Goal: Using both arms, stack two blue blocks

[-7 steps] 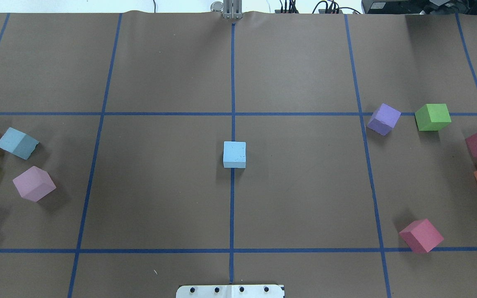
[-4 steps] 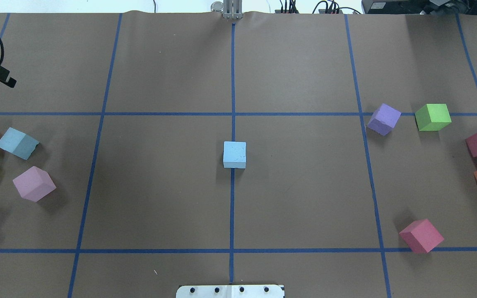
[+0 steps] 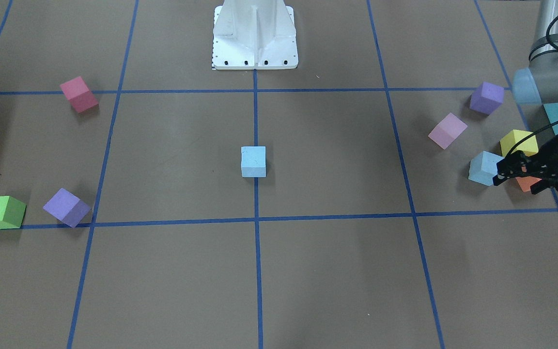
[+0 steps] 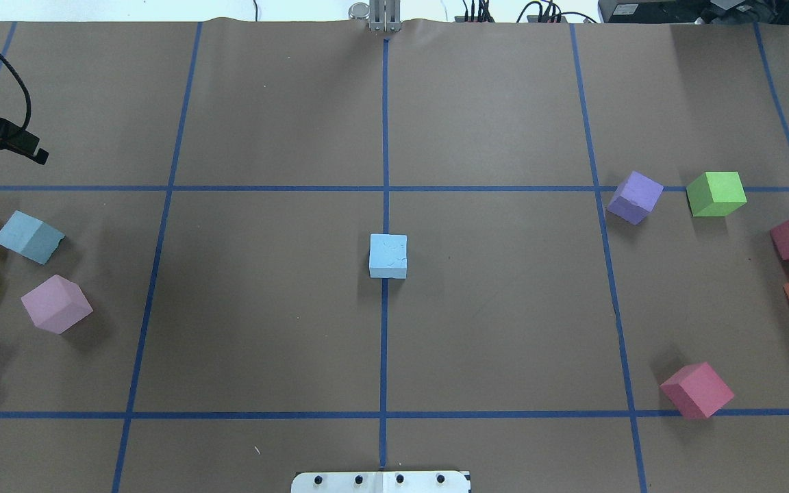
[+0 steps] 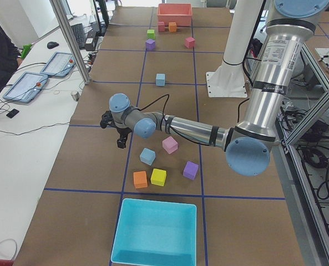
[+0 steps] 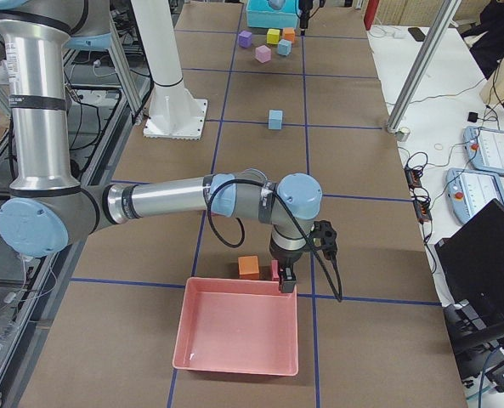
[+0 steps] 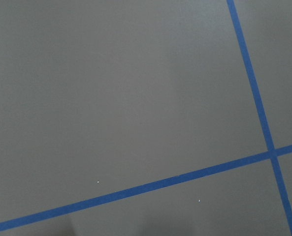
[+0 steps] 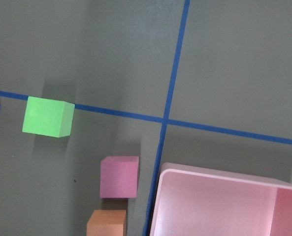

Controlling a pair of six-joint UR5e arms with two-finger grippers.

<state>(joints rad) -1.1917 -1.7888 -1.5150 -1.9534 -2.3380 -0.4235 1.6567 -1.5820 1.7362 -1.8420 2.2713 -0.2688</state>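
The left arm [image 5: 269, 72] and right arm [image 6: 158, 200] are shiny grey tubes with round light blue caps [image 5: 247, 157]. A thin black cable [image 4: 24, 96] loops along each. The white base [image 3: 255, 34] has 4 small black screws [image 3: 246, 62] in front.

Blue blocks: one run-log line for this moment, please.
stack: not started | centre blue block: alone on midline tape | second blue block: among left-side cubes, untouched | left claw: hovering nearby | right claw: by pink tray
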